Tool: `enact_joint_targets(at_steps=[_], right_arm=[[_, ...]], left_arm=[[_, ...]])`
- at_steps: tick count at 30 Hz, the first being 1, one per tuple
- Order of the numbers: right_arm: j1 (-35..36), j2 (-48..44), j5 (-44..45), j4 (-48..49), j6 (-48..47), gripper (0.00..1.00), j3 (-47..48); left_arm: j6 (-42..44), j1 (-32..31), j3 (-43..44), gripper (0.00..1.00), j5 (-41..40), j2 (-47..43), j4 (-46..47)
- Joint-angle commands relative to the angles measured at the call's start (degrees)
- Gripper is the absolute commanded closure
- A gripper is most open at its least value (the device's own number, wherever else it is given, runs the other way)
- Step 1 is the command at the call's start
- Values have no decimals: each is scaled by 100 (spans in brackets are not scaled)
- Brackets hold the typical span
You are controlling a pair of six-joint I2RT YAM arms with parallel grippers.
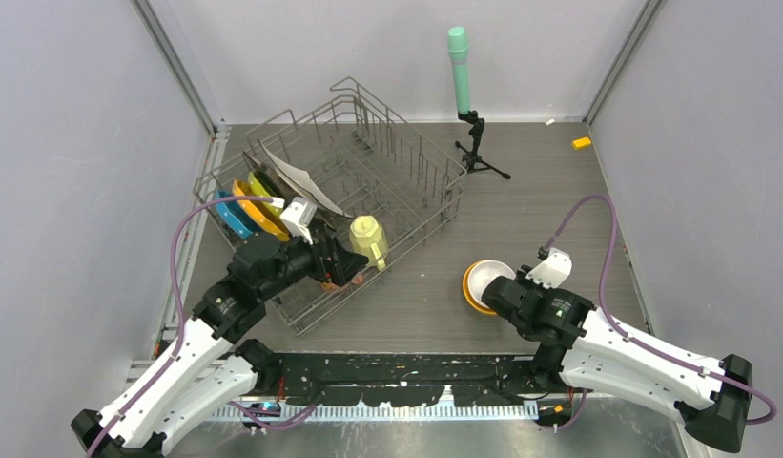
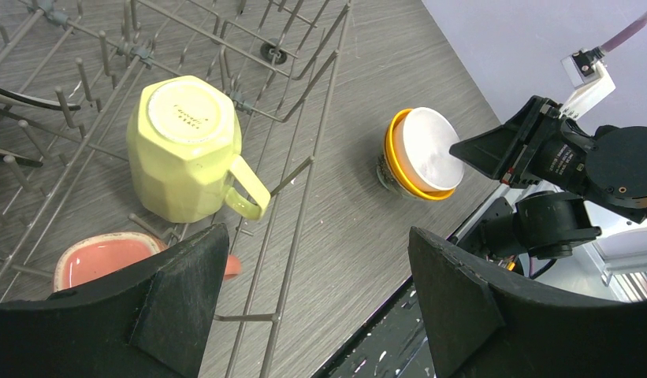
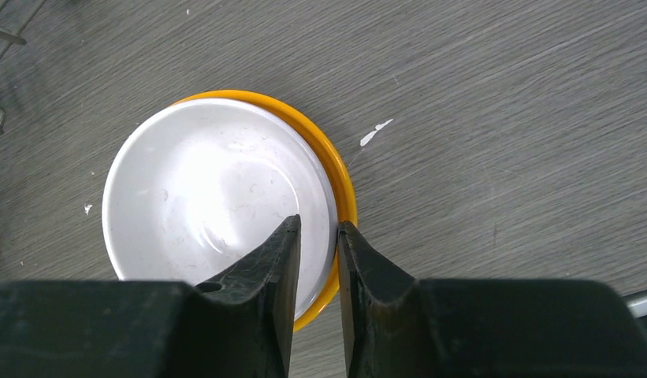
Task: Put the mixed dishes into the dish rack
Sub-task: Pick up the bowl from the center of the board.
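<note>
Grey wood-grain table (image 1: 559,191) between pale walls, seen from above: the dish rack (image 1: 421,143) stands at far left, holding a blue plate (image 1: 231,218), an orange plate (image 1: 257,212), a yellow-green plate (image 1: 266,187) and a white square plate (image 1: 301,181) on edge, plus a pale-yellow mug (image 1: 367,240). My left pincer (image 1: 349,260) hangs over the rack's near corner. My right pincer (image 1: 494,286) is at the white bowl (image 1: 489,277), which sits nested in the orange bowl (image 1: 468,291) on the table, apart from the rack. As I judge it, my left arm blocks the shortest way in, and a carried bowl could strike it.

From my left wrist: jaws spread wide and holding nothing, above a pink mug (image 2: 107,260) in the rack, with the pale-yellow mug base-up beside it. A careless descent here could knock either mug among the tines. The stamp (image 2: 187,113) on that mug's base and the small white print (image 2: 558,157) on my other pincer's body are too small to read.

From my right wrist: fingers (image 3: 273,260) a narrow gap apart, astride the white bowl's near rim, one inside it; I cannot tell whether they bite. A thin one-sided hold may let the bowl tip and slip. The orange bowl may also cling, rise, then fall. No writing shows here
</note>
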Motion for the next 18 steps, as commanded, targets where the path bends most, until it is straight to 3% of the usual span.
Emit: enact_joint_targets(at_steps=[1,8,15,18], right_arm=[[7,2,189,201,219,72,89],[5,38,167,240,186,80,88],[4,-59,205,234,11,99,225],[4,-166,330,233,-444,100,515]], left_arm=[[54,-17,-13,13,23,-59,243],[58,-12,-6,13,86,-39,264],[67,-19,-2,13,101,-61,255],[116,-16,15,13,206,17,260]])
